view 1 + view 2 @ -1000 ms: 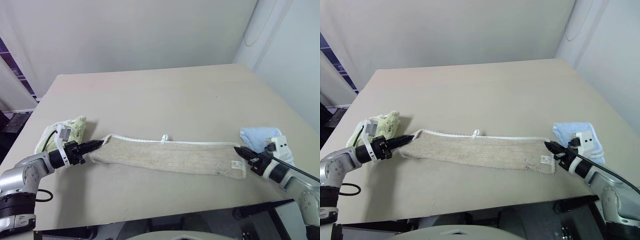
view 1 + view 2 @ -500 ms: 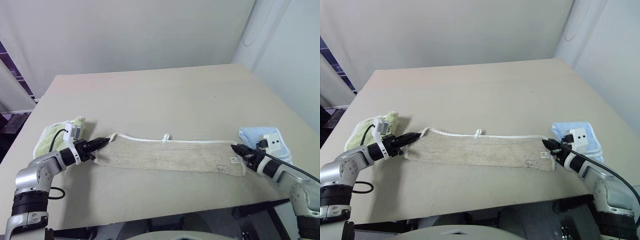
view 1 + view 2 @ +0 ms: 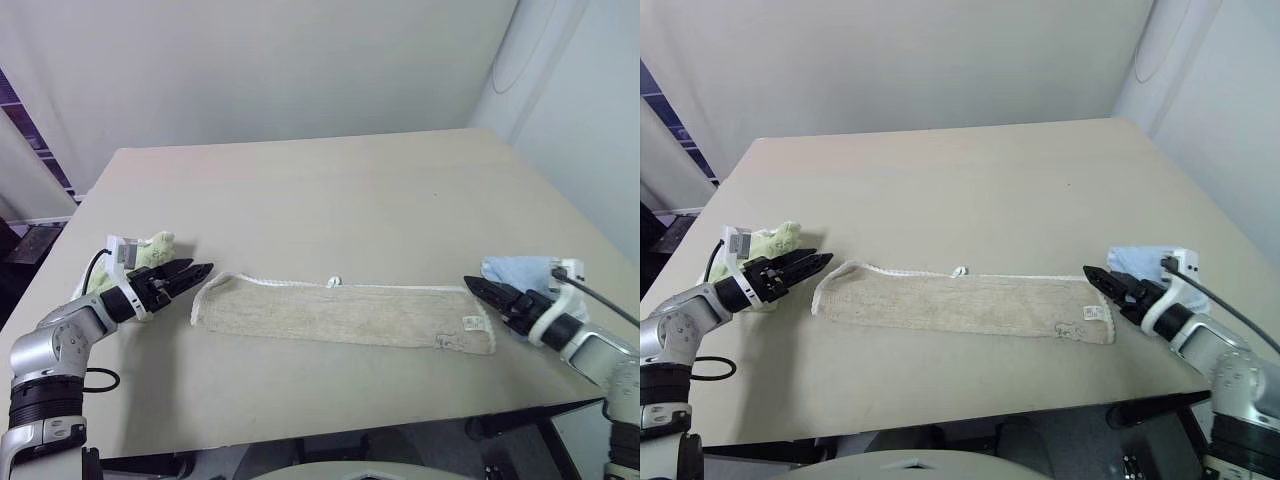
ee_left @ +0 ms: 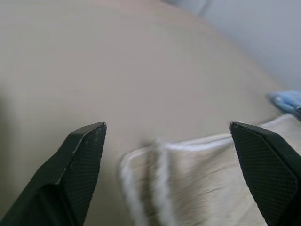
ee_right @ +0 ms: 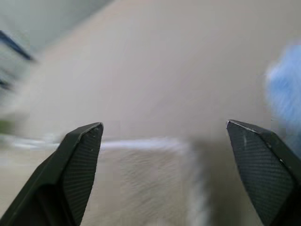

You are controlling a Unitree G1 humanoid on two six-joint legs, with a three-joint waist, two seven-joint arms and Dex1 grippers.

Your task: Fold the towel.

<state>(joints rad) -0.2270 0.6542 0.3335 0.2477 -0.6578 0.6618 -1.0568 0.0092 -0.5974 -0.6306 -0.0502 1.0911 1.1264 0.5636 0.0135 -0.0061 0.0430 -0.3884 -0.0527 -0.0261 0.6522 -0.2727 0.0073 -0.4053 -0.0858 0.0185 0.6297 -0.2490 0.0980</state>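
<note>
towel (image 3: 340,314) flat between grippers | left gripper (image 3: 198,271) wide | right gripper (image 3: 478,290) wide

Each arm is cased in silver-grey metal segments with black bands at the joints; the left tool (image 3: 190,272) and the right tool (image 3: 480,290) both end in two slim black tapered fingers (image 4: 80,160) whose inner pads carry a fine cross-hatched grip texture; a small white box sits on each wrist, and a thin black cable loops from it.
</note>
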